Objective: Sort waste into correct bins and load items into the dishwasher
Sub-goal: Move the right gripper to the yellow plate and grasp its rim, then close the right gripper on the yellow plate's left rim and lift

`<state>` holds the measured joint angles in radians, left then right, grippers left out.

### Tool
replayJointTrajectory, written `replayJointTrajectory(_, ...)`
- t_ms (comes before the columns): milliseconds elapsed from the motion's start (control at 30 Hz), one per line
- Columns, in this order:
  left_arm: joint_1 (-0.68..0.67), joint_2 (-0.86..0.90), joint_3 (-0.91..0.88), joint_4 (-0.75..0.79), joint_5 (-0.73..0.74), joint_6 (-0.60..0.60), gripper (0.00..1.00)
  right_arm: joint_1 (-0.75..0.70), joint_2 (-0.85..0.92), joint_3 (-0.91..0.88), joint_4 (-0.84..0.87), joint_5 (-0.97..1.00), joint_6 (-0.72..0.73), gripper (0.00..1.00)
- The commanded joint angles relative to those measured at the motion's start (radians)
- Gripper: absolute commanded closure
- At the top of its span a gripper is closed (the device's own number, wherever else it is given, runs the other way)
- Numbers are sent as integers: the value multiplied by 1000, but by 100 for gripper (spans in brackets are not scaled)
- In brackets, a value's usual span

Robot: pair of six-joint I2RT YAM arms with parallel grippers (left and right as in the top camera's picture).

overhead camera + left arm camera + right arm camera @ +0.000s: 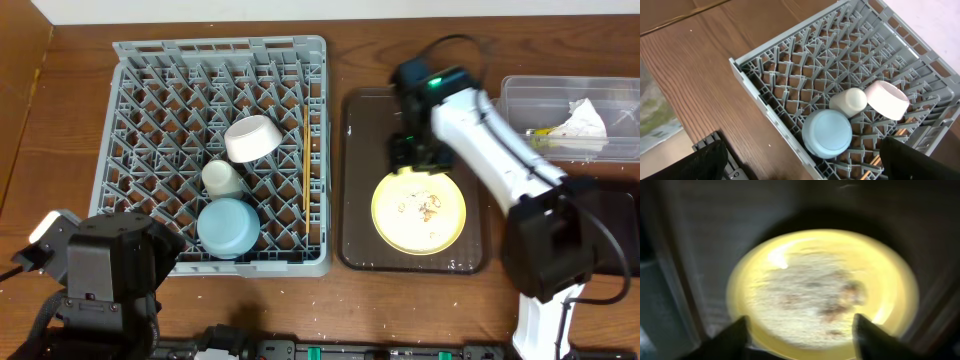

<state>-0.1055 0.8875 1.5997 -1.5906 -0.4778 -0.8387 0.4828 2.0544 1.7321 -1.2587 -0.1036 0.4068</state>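
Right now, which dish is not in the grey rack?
The pale yellow plate: it lies on the brown tray, while the blue cup, white cup and white bowl sit in the rack.

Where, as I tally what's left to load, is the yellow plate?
In the overhead view the pale yellow plate lies on the dark brown tray, right of the grey rack, with the right pincer at its far edge.

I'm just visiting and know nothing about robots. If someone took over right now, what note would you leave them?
Left fingers open, empty, at a corner of the rack. Right fingers open over the plate, not gripping.
Done: bowl, white cup, blue cup and chopsticks in rack; napkin in clear tub.
To do: plate sits on the tray with crumbs; bin the crumbs, then rack the plate.
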Motion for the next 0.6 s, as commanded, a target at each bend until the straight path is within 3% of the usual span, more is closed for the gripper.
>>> replayJointTrajectory(0,5,0,8,-2,-13,-9,2,104,-3,-16,46,18,78,12)
replayJointTrajectory(100,5,0,8,-2,-13,-9,2,161,-3,-46,104,111,259,35)
replayJointTrajectory(200,5,0,8,-2,-13,-9,2,211,-3,-109,188,167,441,48)
replayJointTrajectory(400,5,0,8,-2,-13,-9,2,273,-1,-249,366,178,523,55)
replayJointTrajectory(567,5,0,8,-2,-13,-9,2,292,-1,-289,380,225,567,60)
